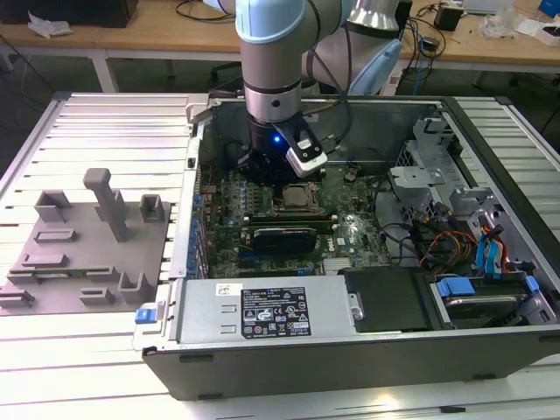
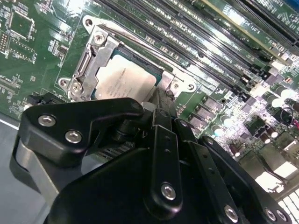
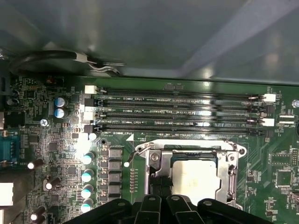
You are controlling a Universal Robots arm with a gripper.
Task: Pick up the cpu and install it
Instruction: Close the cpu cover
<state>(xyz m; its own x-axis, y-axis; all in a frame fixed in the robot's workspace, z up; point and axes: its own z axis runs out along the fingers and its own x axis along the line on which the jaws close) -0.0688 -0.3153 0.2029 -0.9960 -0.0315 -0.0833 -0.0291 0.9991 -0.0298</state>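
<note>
In the exterior view, the arm reached down into the open computer case (image 1: 350,354), which lay on the desk (image 1: 105,122) beside a grey tray (image 1: 70,302) at the exterior view's left. The gripper (image 1: 269,179) hung low over the motherboard (image 1: 350,232), just beside the socket (image 1: 296,201), near the board's far edge. In the second wrist view, the cpu (image 2: 126,81) lay flat inside the socket's metal frame (image 2: 91,63), its pale top showing. The gripper (image 2: 161,100) stood at the chip's near edge, touching it or just short of it. The jaws were pressed together, not pinching the chip. The memory slots (image 2: 196,42) ran just past the frame. In the first wrist view, the cpu (image 3: 195,179) again sat within the frame (image 3: 230,163), square to it as far as could be judged. The gripper (image 3: 161,186) was at one side of it and the retaining lever (image 3: 132,157) stood by the frame's corner. The main risk looked to be a chip not fully settled. A sideways nudge or a tilted lift could have dragged it across the socket contacts and bent them. The gripper body could also have caught the frame or lever, given how tightly it was crowded in.
</note>
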